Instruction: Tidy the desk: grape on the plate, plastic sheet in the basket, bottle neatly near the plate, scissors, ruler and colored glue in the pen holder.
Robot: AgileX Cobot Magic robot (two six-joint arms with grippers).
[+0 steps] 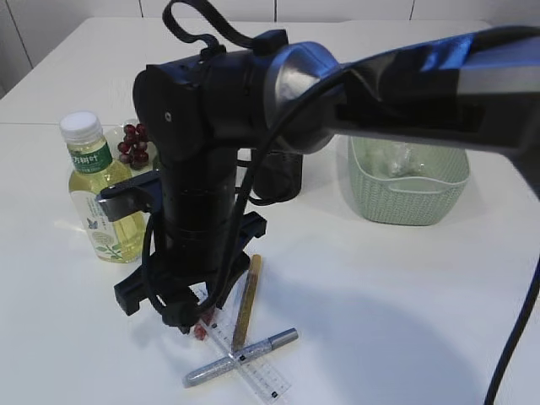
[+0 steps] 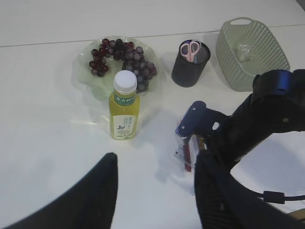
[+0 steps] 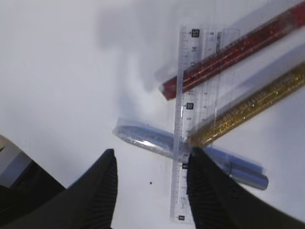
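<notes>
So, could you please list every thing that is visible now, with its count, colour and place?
grapes: one bunch, dark red, on the plate
plate: one, pale green translucent, behind the bottle
bottle: one, yellow drink with white cap, upright before the plate
pen holder: one, black, between plate and basket
scissors: one pair, pink handles, standing in the pen holder
basket: one, light green, right of the pen holder
plastic sheet: one, clear, crumpled inside the basket
ruler: one, clear, lying across the glue tubes
glue tubes: three, silver, red, gold, near table edge
left gripper: one, black, jaws open
right gripper: one, black, jaws open above the silver tube
</notes>
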